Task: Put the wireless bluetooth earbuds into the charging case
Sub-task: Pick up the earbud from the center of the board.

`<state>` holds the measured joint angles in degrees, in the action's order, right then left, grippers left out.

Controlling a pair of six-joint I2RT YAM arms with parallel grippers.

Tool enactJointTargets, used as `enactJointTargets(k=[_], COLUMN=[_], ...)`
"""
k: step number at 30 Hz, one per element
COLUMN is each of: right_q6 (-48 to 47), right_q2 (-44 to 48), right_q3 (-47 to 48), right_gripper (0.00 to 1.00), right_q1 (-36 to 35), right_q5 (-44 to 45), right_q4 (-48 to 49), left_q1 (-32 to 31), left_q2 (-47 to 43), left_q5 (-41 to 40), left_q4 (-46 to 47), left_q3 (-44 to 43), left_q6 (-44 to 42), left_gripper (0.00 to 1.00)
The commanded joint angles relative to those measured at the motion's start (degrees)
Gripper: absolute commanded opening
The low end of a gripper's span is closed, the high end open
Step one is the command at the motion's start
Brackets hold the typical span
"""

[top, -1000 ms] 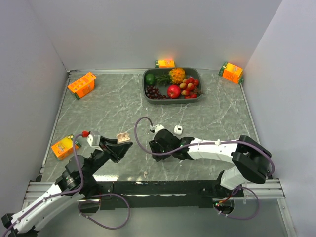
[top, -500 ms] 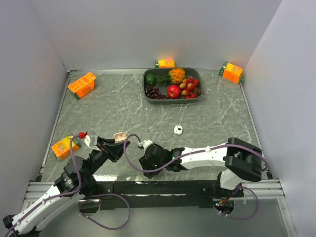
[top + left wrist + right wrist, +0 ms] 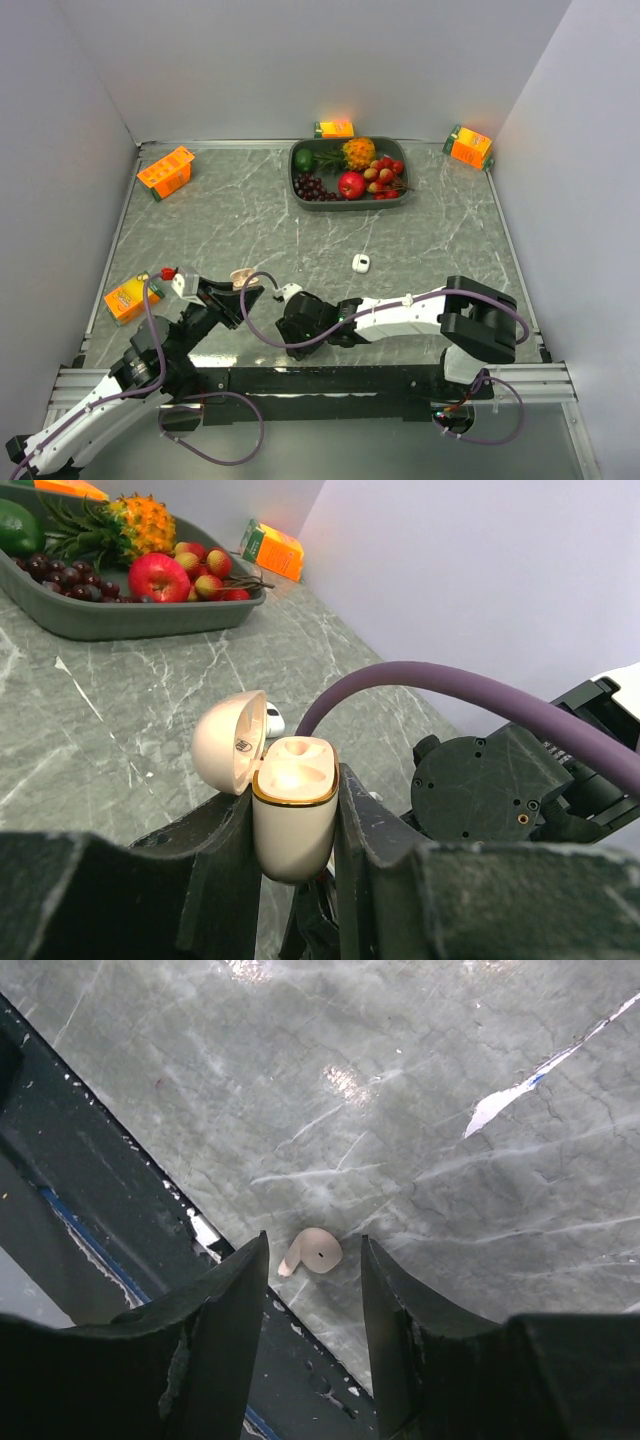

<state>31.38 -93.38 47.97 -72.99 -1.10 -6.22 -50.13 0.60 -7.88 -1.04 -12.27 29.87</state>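
We find the right gripper at the near edge of the grey-green marbled table top. Its two dark fingers are partly open and hold nothing. A small glossy pale earbud lies on the marble just beside the black edge strip. It sits in the gap between the fingers and touches neither. Open marble runs away from it on the far side only.

This earbud appears in the right wrist view alone. In the top view the right arm covers that spot.

To the left, the left gripper is clamped on the cream-beige rounded-square plastic charging case, with one finger on each flank. The case stands upright, its hinged lid swung open to the left and its recessed top facing up. A thick purple cable arches close by on its right.

A small white device lies alone at mid-table with open room all round, well apart from both grippers. The left wrist view shows only a sliver of it behind the lid.

A dark grey fruit tray sits at the far edge. Orange juice cartons stand along the left and far borders.
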Motion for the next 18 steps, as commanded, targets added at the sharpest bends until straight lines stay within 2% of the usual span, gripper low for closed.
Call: enactJointTargets(k=[1, 8, 10, 18], right_q6=[1.4, 2.6, 3.3, 3.6], right_q2=[-1.6, -1.8, -1.8, 1.6], right_q3=[2.0, 1.3, 0.9, -0.2], right_gripper=[0.48, 0.4, 0.31, 0.1], right_q1=[-0.7, -1.8, -2.1, -2.1], right_q5=[2.3, 3.6, 4.2, 7.8], right_q4=[-0.6, -1.9, -2.0, -4.3], left_q1=[-0.2, -0.2, -0.2, -0.2], left_q2=[-2.4, -2.2, -1.9, -1.2], left_q5=[-0.6, -0.4, -0.3, -0.1], left_q4=[1.2, 1.5, 1.6, 1.9], left_q3=[-1.9, -1.7, -1.7, -1.8], left_q6=[1.0, 1.0, 0.9, 0.8], left_gripper=[0.01, 0.01, 0.01, 0.01])
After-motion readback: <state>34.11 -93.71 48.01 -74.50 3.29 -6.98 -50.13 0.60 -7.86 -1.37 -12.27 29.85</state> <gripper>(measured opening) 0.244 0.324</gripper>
